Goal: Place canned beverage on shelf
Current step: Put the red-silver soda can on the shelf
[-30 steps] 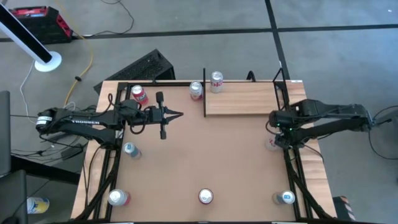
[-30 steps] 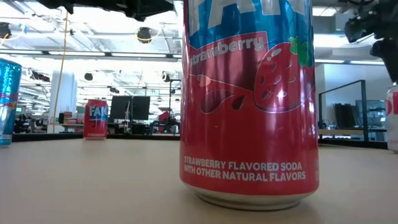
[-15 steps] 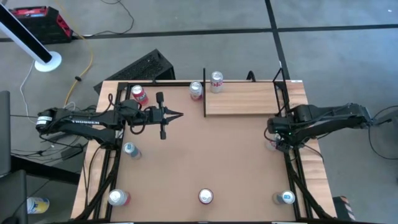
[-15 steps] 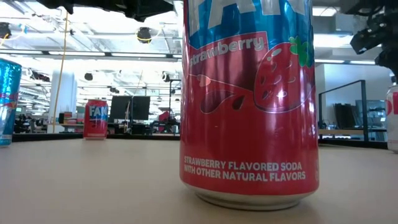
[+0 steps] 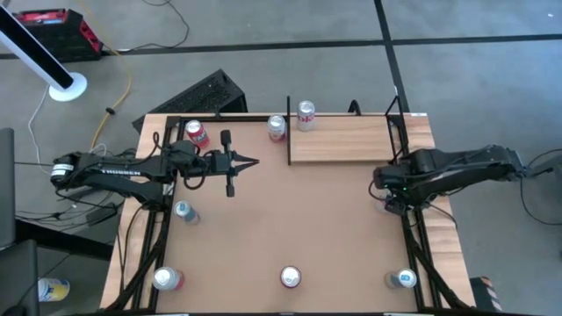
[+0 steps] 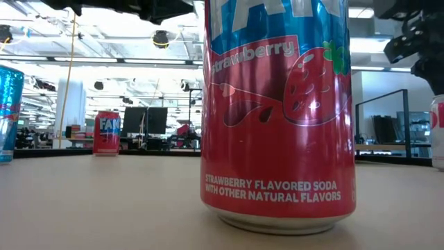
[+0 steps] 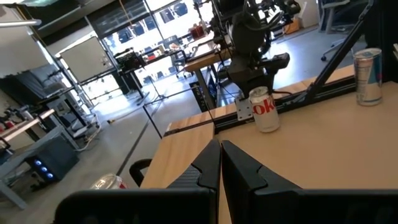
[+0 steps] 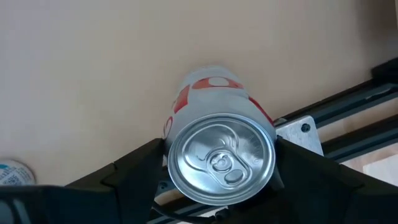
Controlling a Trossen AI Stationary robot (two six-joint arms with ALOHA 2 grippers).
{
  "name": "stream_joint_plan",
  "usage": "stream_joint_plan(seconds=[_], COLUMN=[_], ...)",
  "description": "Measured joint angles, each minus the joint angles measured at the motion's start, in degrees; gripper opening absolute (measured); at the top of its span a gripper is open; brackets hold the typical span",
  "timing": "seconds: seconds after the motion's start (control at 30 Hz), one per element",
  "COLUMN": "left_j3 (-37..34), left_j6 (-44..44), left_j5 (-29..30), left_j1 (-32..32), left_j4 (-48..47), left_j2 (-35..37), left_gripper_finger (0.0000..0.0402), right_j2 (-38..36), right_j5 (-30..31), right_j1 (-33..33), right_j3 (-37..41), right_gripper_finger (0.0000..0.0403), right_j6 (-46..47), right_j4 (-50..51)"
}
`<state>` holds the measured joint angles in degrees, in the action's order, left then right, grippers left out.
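A white can with red lettering (image 8: 219,155) stands upright on the brown table near its right edge. My right gripper (image 8: 221,163) points down over it, open, with one finger on each side of the can's top. The left wrist view shows this can (image 7: 266,111) below the right arm. In the high view my right gripper (image 5: 389,195) hides most of the can. The shelf (image 5: 342,140), a pale wood board with black posts, lies at the far right with one can (image 5: 305,114) on its far left corner. My left gripper (image 5: 250,161) hovers shut and level over the table's far left.
Other cans stand about: one beside the shelf (image 5: 277,127), a red one (image 5: 195,133), a blue one (image 5: 183,211), and three along the near edge (image 5: 164,279), (image 5: 290,277), (image 5: 404,279). A black frame rail (image 8: 348,106) runs close by the white can.
My right gripper has sunk toward the white can at the table's right edge, still pointing down, with its fingers staying apart. The can has not moved.
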<state>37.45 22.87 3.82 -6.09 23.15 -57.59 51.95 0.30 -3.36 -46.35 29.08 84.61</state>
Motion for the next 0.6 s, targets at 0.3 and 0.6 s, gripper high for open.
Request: stream_joint_plan(seconds=[0.3, 0.6], left_j3=[0.00, 0.00], left_j6=[0.02, 0.04], left_j5=[-0.01, 0.01], left_j1=[-0.02, -0.02], left_j4=[-0.73, -0.44], left_j2=[-0.02, -0.02], left_gripper_finger=[0.0000, 0.0000], right_j2=[4.35, 5.37], right_j5=[0.02, -0.11], right_j1=[0.02, 0.02], right_j3=[-0.17, -1.14], right_gripper_finger=[0.0328, 0.0300], right_j6=[-0.85, -2.96], right_j4=[0.03, 1.01])
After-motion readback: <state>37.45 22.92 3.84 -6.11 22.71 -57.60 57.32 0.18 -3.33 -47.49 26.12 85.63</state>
